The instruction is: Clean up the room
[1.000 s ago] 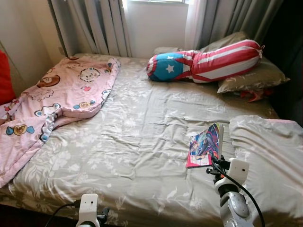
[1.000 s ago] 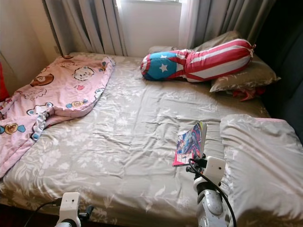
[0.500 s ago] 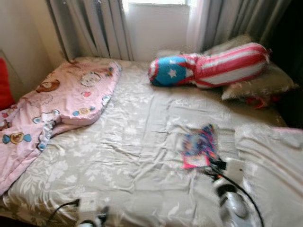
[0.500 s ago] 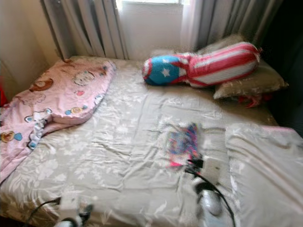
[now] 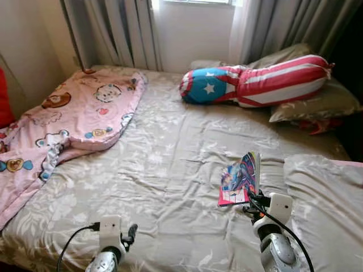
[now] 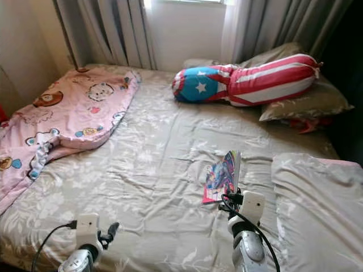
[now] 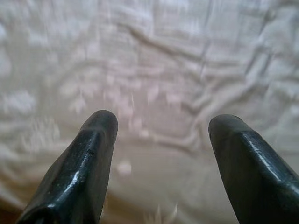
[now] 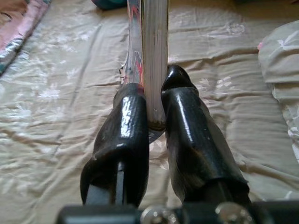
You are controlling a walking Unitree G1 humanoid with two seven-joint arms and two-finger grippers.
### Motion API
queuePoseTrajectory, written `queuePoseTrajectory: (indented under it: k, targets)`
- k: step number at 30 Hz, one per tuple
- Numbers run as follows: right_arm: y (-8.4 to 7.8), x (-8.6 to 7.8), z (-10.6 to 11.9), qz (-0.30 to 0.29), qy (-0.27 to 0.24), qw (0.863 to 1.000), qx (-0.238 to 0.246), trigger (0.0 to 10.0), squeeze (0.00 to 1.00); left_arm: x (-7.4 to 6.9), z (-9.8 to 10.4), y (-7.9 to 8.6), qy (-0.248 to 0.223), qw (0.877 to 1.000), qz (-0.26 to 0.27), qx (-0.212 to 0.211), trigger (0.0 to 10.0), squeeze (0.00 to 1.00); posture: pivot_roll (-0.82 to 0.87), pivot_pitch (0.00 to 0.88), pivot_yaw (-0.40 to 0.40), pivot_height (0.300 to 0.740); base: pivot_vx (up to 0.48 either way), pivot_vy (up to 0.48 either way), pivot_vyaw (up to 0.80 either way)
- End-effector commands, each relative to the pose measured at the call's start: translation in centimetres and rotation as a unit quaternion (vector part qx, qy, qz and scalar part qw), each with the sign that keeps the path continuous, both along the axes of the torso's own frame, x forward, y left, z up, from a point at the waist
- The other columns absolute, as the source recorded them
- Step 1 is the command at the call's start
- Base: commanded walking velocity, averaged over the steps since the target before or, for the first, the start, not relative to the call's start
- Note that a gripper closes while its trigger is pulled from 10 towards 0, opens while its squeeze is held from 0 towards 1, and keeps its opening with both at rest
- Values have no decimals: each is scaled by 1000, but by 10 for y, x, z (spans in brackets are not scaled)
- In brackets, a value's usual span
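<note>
A colourful book [image 5: 240,177] stands tilted on edge over the bed's right part, its pink back cover low. My right gripper [image 8: 155,105] is shut on the book [image 8: 154,51], the fingers [image 8: 184,107] clamping its page edge; the right arm [image 5: 272,226] rises from below. My left gripper [image 7: 161,128] is open over bare sheet, the left arm [image 5: 110,249] low at the front. A pink cartoon blanket [image 5: 62,122] lies crumpled on the bed's left side. A stars-and-stripes bolster [image 5: 255,79] rests at the head on grey pillows [image 5: 315,102].
The bed [image 5: 159,164] has a grey floral sheet, wrinkled in the middle. A folded grey duvet or pillow [image 5: 329,198] bulks at the right. Curtains [image 5: 119,28] and a window wall stand behind. A red thing [image 5: 5,96] shows at the left edge.
The camera shook and shifted. The book has stayed in place, still standing tilted in my right gripper. My left arm has risen into view with its fingers forward.
</note>
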State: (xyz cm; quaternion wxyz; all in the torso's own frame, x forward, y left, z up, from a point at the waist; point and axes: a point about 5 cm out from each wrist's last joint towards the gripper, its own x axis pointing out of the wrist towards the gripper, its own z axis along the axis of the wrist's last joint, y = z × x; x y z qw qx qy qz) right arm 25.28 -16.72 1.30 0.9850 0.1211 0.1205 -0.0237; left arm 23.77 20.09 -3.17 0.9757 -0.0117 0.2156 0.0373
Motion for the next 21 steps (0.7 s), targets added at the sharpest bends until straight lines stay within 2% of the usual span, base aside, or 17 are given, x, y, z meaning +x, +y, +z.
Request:
queuePoseTrajectory:
  k: [1,2,5,10,12,17,21]
  targets:
    - [5,7,12,15,-34,999,10,10000,0,6,13,7,-49,999,15,15,10000,0,-37,0,-24,740,0,0,0]
    - [7,6,12,23,-36,999,14,10000,0,9,20,11,-73,997,19,28,10000,0,-40,0,-20,740,0,0,0]
    - [10,6,14,38,-42,998,23,10000,0,10,31,17,-105,993,28,42,10000,0,-45,0,-16,740,0,0,0]
    - [16,7,16,63,-50,996,39,10000,0,9,38,18,-128,991,26,43,10000,0,-46,0,-13,740,0,0,0]
    - [17,7,16,66,-49,996,40,10000,0,13,45,11,-146,989,13,35,10000,0,-36,0,-17,740,0,0,0]
    - [16,9,10,56,-28,997,44,10000,0,19,56,4,-164,986,23,21,10000,0,-36,0,-11,740,0,0,0]
    - [19,8,11,62,-33,997,42,10000,0,21,60,-9,-175,984,-8,30,10000,0,-37,0,-8,710,0,0,0]
